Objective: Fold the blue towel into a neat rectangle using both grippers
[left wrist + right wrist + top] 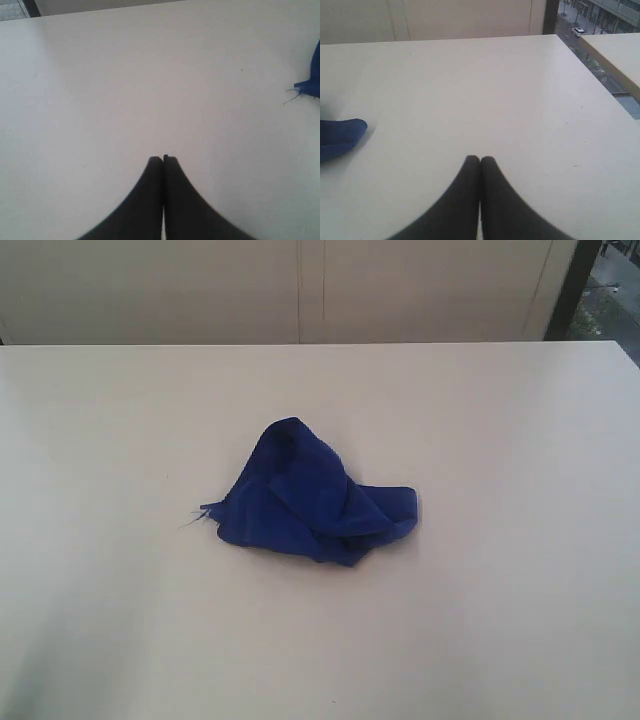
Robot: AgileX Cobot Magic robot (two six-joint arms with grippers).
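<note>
As it lies, the blue towel (310,502) looks crumpled.

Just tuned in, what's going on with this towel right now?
Nothing is being handled yet. The blue towel lies crumpled in a heap in the middle of the table, not folded. The left pincer and the right pincer are both shut and empty, each over bare surface with only an edge of the cloth off to one side.

An upper-floor office-like room: plain white table (110,570), pale wall panels (200,290), window (592,12) overlooking street (567,24).
</note>
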